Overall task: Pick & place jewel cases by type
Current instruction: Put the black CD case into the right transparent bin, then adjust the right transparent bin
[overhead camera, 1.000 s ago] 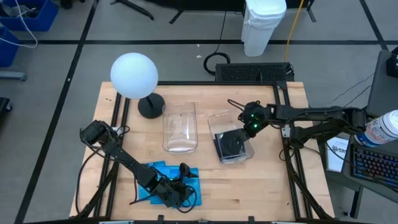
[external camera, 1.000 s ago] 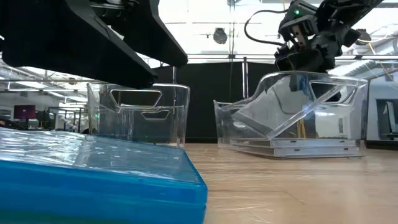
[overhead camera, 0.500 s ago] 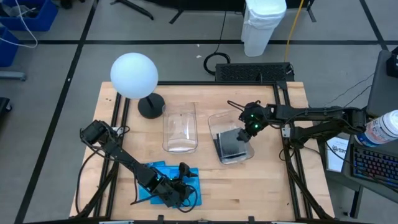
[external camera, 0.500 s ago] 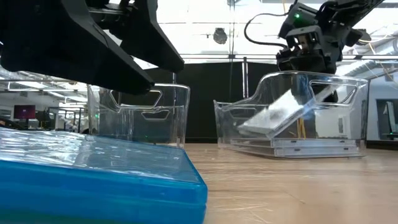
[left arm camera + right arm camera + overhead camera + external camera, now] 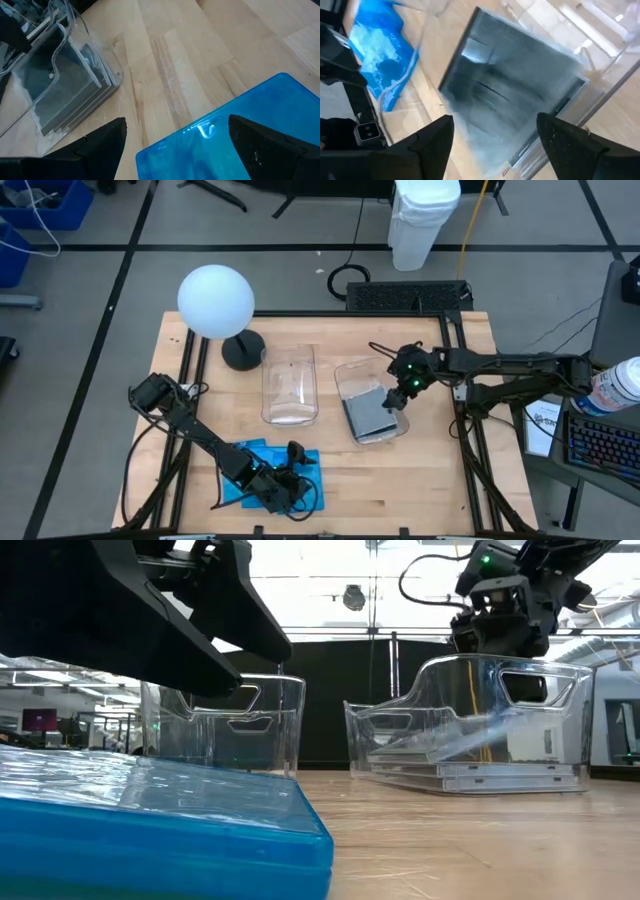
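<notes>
A stack of bright blue jewel cases point(image 5: 258, 470) point(image 5: 225, 140) lies flat near the table's front edge, left of centre. My left gripper point(image 5: 290, 483) point(image 5: 177, 150) hovers open over its right end, one finger on each side of a corner. Two clear bins stand mid-table. The left bin point(image 5: 290, 385) holds no case. In the right bin point(image 5: 345, 375) point(image 5: 560, 710), a clear jewel case with a grey insert point(image 5: 368, 415) point(image 5: 510, 95) lies on other cases. My right gripper point(image 5: 398, 395) point(image 5: 492, 150) is open just above that bin's far right part and holds nothing.
A white globe lamp point(image 5: 215, 300) on a black base stands at the table's far left. A black frame point(image 5: 405, 295) runs along the far edge. Bare wood lies between the blue stack and the right bin and along the front right.
My right gripper has opened, rolled its wrist and let go of the grey-insert jewel case. The case had stood tilted in the right bin, high end up by the fingers. It has dropped and now lies nearly flat on the cases in the bin.
</notes>
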You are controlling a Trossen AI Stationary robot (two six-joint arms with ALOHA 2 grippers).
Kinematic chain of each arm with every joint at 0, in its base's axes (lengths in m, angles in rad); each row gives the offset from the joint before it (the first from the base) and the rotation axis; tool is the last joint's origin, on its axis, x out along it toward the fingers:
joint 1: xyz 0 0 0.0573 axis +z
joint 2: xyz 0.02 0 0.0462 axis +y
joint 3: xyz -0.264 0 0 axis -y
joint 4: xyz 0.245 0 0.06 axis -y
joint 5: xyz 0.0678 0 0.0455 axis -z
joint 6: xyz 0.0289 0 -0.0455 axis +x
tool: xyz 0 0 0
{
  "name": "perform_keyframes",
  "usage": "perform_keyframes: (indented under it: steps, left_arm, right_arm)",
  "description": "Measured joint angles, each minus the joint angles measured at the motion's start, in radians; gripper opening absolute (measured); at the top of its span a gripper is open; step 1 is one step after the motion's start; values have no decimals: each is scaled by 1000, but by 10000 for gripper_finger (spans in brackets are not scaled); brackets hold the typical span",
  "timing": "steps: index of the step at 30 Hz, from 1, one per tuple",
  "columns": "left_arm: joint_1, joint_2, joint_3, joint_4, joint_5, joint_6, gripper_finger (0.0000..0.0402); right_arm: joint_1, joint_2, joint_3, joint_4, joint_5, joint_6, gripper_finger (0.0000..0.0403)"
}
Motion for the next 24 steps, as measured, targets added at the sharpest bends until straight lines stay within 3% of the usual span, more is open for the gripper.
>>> perform_keyframes:
  steps: [11, 14, 18, 21, 24]
  left_arm:
    - [0, 0, 0, -4, 18, 8, 349]
    - [0, -3, 0, -38, 13, 18, 349]
    - [1, -13, 1, -49, -20, 11, 349]
    - [9, -12, 1, -53, -20, 37, 349]
    - [26, -12, 1, -53, -21, 56, 349]
  right_arm:
    - [20, -202, 0, 70, 3, -93, 279]
    - [115, -247, 0, 186, 36, -177, 279]
    - [299, -256, 30, 329, 193, -288, 279]
    - [416, -218, 120, 300, 276, -388, 279]
    - [500, -155, 234, 129, 353, -489, 279]
